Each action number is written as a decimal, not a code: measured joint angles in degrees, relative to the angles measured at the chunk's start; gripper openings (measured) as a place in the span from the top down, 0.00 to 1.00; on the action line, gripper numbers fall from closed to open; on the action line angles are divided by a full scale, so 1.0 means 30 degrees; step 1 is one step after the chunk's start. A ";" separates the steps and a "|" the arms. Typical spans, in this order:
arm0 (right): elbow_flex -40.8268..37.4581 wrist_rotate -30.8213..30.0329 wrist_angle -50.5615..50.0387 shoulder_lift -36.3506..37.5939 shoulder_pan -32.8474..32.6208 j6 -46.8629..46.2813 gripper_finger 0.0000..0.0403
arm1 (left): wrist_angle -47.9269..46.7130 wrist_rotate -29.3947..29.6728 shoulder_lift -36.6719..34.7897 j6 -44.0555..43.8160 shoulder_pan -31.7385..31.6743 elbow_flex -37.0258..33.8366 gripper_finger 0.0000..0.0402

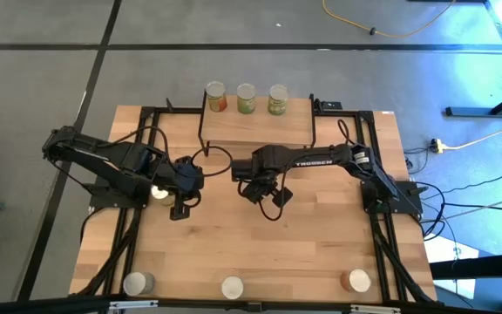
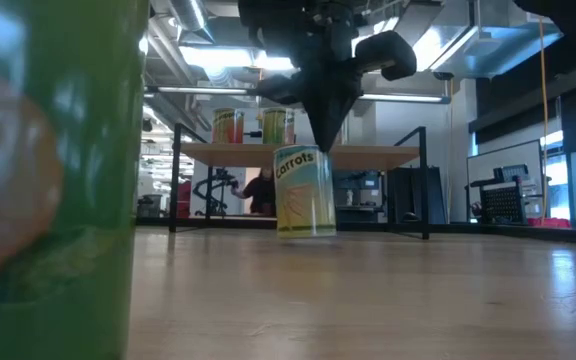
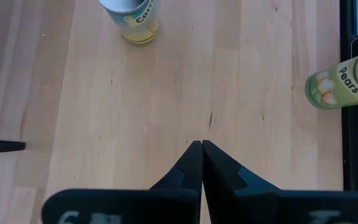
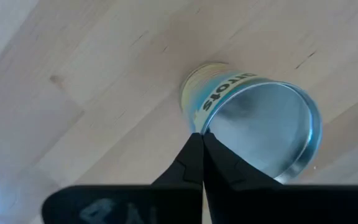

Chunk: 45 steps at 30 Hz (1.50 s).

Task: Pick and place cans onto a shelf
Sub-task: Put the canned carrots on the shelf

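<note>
A carrots can [image 2: 305,190] hangs upright just above the table in front of the shelf [image 1: 258,129]. My right gripper [image 2: 325,140] hangs straight over it, shut, fingers pointing down, their tips at the can's top rim [image 4: 194,121]. In the high view the gripper [image 1: 264,192] covers this can. Three cans [image 1: 246,98] stand on the shelf's top board. My left gripper [image 1: 181,205] is shut with nothing in it and hovers above the table left of centre; its wrist view shows the closed fingertips [image 3: 202,149] over bare wood. My right gripper's shut fingertips [image 4: 199,146] come from above at the edge of the carrots can's silvery top [image 4: 260,130]. They pinch the rim. The can is just off the table, with its thin rim between the fingers.
Three more cans stand along the table's near edge: left [image 1: 138,283], middle, a pears can [image 1: 232,286] [image 3: 340,87], and right [image 1: 356,281]. One green can [image 2: 48,180] fills the low view's left. Bare wood lies between the arms and this row.
</note>
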State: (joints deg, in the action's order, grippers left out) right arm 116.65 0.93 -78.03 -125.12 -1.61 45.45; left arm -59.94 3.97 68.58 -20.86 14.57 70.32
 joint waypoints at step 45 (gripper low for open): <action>0.0207 -0.4246 -0.2962 0.6370 -0.0259 -0.5595 1.00 | 0.0064 0.0000 0.0007 0.0437 0.0080 0.0000 1.00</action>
State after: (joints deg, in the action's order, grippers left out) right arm 117.27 -11.81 -86.91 -106.01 -2.38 28.67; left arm -59.75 3.97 68.60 -19.55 14.81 70.32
